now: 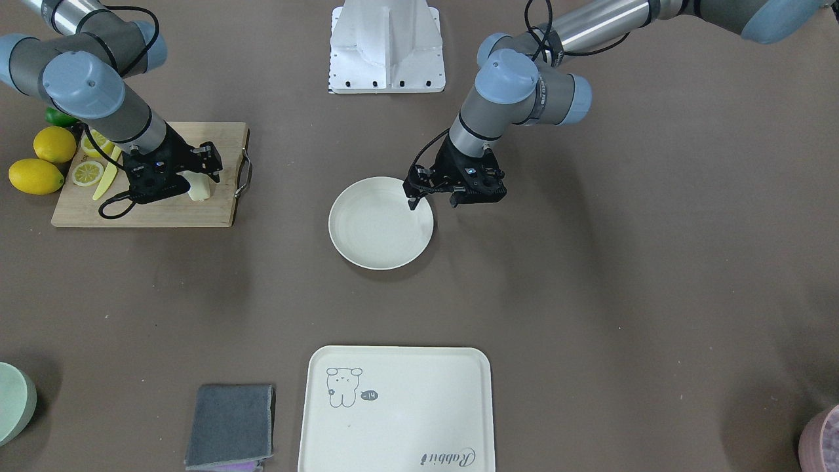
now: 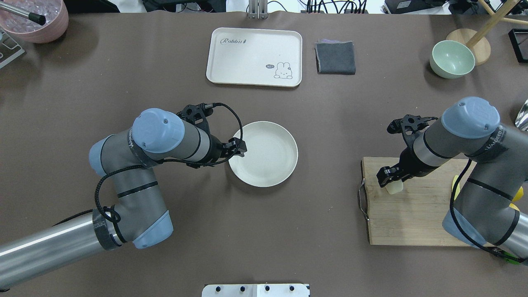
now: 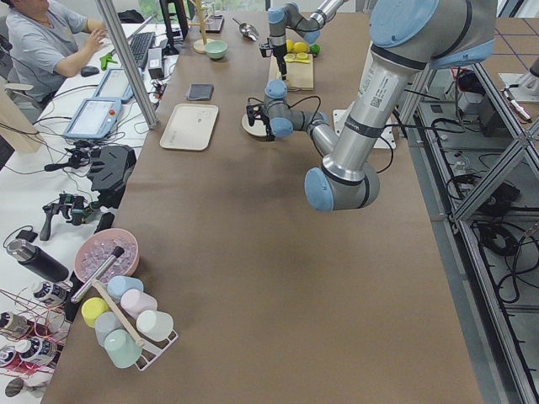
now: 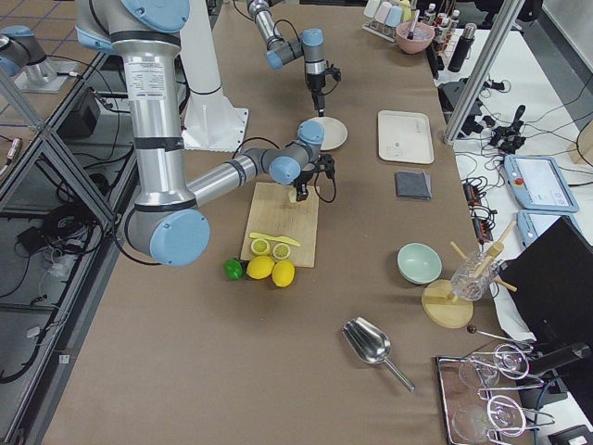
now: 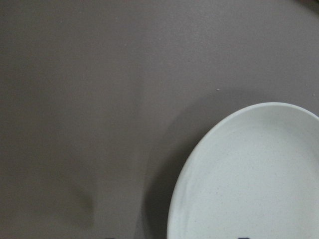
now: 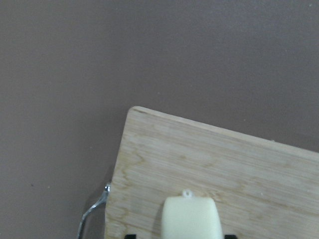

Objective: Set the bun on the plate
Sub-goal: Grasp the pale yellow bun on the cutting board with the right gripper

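The bun [image 1: 200, 187] is a small cream piece over the wooden cutting board [image 1: 196, 213]. My right gripper [image 1: 196, 178] is closing on it from above. In the right wrist view the bun [image 6: 191, 217] sits between the two fingertips at the bottom edge. I cannot tell whether it is touching the board. The off-white round plate [image 1: 377, 233] lies at the table's middle with nothing in it. My left gripper [image 1: 432, 202] hangs open at the plate's rim, one finger over the dish and one outside it, holding nothing. The overhead view shows the bun [image 2: 394, 187] and the plate [image 2: 268, 165].
Lemons [image 1: 39, 164], lemon halves [image 1: 87, 173] and a yellow knife [image 1: 105, 180] lie at the board's far end. A cream tray [image 1: 396, 410] and a grey cloth [image 1: 231, 426] sit near the operators' edge. There is a green bowl [image 2: 451, 60], a pink bowl [image 2: 39, 20] and the robot's base [image 1: 387, 46].
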Tool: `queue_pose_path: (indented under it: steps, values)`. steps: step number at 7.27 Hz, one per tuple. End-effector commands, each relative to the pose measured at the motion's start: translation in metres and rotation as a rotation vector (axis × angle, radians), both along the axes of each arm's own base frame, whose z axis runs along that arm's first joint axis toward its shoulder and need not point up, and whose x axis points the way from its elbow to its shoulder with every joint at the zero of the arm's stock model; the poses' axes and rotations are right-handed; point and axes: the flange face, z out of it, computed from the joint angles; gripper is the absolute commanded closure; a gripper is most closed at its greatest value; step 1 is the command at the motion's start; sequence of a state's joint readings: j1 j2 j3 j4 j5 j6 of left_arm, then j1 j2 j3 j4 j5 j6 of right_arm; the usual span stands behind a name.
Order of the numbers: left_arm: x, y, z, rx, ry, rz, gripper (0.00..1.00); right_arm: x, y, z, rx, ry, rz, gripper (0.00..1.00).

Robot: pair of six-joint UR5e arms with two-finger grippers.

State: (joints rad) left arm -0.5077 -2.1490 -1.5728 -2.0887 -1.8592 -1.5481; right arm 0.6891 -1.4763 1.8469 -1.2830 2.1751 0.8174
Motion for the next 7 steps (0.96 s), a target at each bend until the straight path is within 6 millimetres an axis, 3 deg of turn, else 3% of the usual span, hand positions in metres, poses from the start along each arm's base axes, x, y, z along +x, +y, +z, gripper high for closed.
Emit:
queue_pose_path:
  steps: [1,3,4,5,6,7]
  values:
    - [-0.001,-0.001,-0.001,0.000,0.002,-0.002,0.05,0.004,-0.001,0.001,0.011,-0.003,-0.008,0.95]
    - [-0.003,-0.002,0.000,0.000,0.002,-0.005,0.05,0.007,-0.009,-0.012,0.019,-0.025,0.002,0.97]
    - [-0.010,-0.006,0.001,0.001,0.002,-0.014,0.05,-0.009,-0.022,-0.055,0.050,-0.077,0.017,0.96]
    - [-0.033,-0.020,0.006,0.000,0.003,-0.039,0.05,-0.032,-0.037,-0.109,0.031,-0.086,0.042,0.95]
    - [-0.056,-0.030,0.027,-0.022,-0.007,-0.038,0.04,-0.064,-0.046,-0.170,-0.010,-0.077,0.062,0.94]
    - [-0.090,-0.049,0.048,-0.003,-0.021,-0.008,0.04,-0.098,-0.050,-0.218,-0.039,-0.088,0.098,0.92]
